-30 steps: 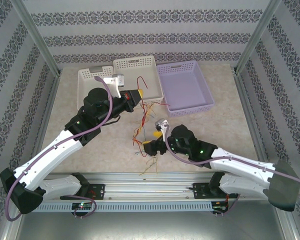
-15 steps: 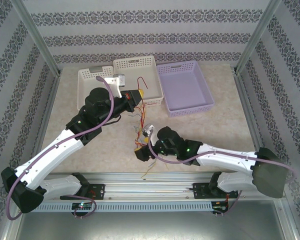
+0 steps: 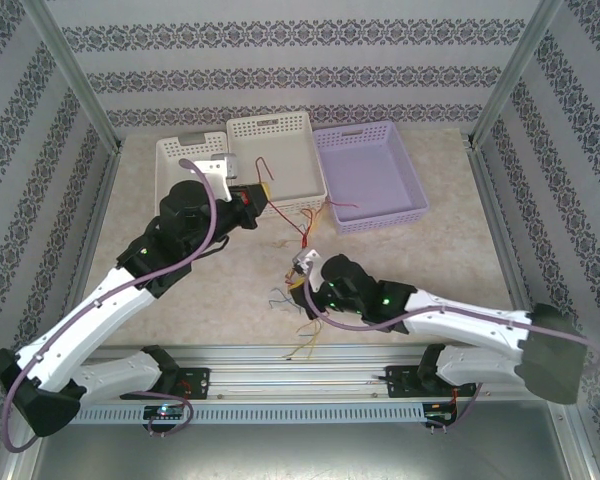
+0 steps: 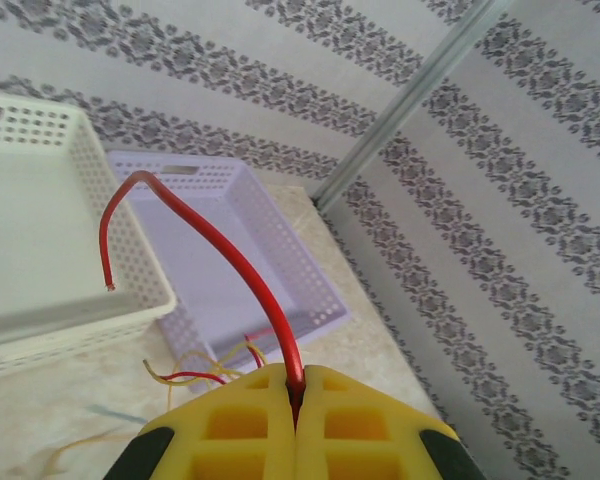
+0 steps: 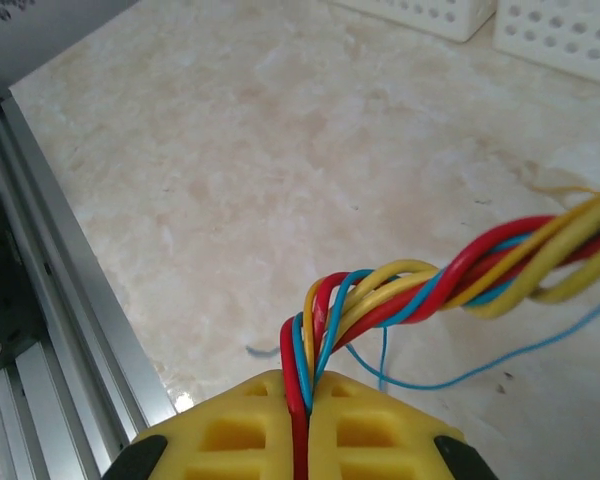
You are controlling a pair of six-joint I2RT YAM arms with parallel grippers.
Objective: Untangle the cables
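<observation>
My left gripper (image 3: 261, 196) (image 4: 296, 388) is shut on a single red cable (image 4: 212, 241), which arcs up out of the closed yellow fingers (image 4: 230, 425) and curls over the white basket. Behind the grip the red cable (image 3: 332, 207) trails down toward the tangle. My right gripper (image 3: 298, 283) (image 5: 307, 395) is shut on the twisted bundle of red, yellow and blue cables (image 5: 460, 272), low over the table near the front. Loose blue ends (image 3: 278, 298) and yellow ends (image 3: 305, 340) lie on the tabletop around it.
Three baskets stand at the back: a small white one (image 3: 175, 150), a larger white one (image 3: 300, 125) and a purple one (image 3: 405, 165). The aluminium rail (image 3: 300, 355) runs along the front edge just below the right gripper. Patterned walls close in both sides.
The left gripper has drawn back to the left with the red cable, pulling it longer out of the tangle. The right gripper came down a little and closed on the bundle.
</observation>
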